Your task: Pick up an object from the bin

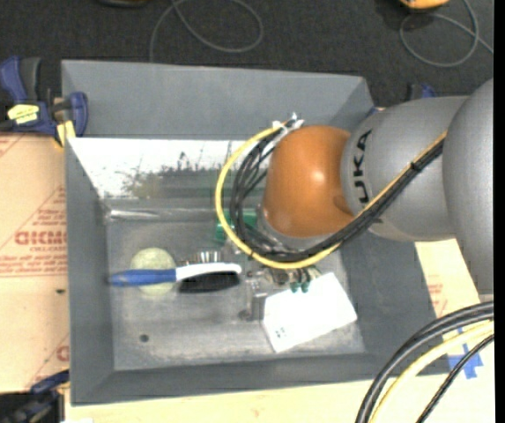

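1. Hanging low under the arm's rounded orange cover, the tool sits just above the floor of the grey metal bin, right of the floor's middle; from where I stand I cannot tell whether it is spread or pressed together, and I see nothing held in it.
2. Just left of the tool lies a brush with a blue plastic handle and a white-and-black head, flat across the middle of the floor, head toward the tool, handle pointing left.
3. Just right of the tool, toward the near wall, lies a flat white box or card, tilted askew.
4. A pale green ball lies under the brush handle, showing on both sides of it.
5. A small green thing peeks out beside the looped yellow and black cables.
6. The silver arm comes in from the right over the bin's rim.
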`<state>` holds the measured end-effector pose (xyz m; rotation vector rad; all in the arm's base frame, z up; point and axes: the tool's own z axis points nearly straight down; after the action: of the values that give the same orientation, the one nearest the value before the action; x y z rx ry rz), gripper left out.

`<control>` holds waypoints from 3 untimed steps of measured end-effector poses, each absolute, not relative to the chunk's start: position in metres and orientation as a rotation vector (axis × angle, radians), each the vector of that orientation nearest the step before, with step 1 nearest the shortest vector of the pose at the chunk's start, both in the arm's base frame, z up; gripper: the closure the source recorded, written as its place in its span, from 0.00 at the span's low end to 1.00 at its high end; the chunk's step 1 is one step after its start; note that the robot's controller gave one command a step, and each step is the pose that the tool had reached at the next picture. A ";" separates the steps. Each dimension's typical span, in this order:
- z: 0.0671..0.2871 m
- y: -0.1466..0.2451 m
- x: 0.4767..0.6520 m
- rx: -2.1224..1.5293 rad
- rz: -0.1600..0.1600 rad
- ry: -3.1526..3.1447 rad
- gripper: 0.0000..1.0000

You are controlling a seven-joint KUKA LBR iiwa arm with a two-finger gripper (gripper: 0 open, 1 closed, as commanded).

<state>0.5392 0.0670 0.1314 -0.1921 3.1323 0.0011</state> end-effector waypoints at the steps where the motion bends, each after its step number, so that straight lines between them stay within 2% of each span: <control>1: 0.119 0.029 0.527 -0.215 0.002 3.130 0.00; 2: 0.087 0.077 0.582 -0.108 0.001 3.135 0.00; 3: 0.072 0.152 0.590 -0.562 0.000 3.085 1.00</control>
<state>0.5898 0.1524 0.0716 -0.5621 3.0848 0.0003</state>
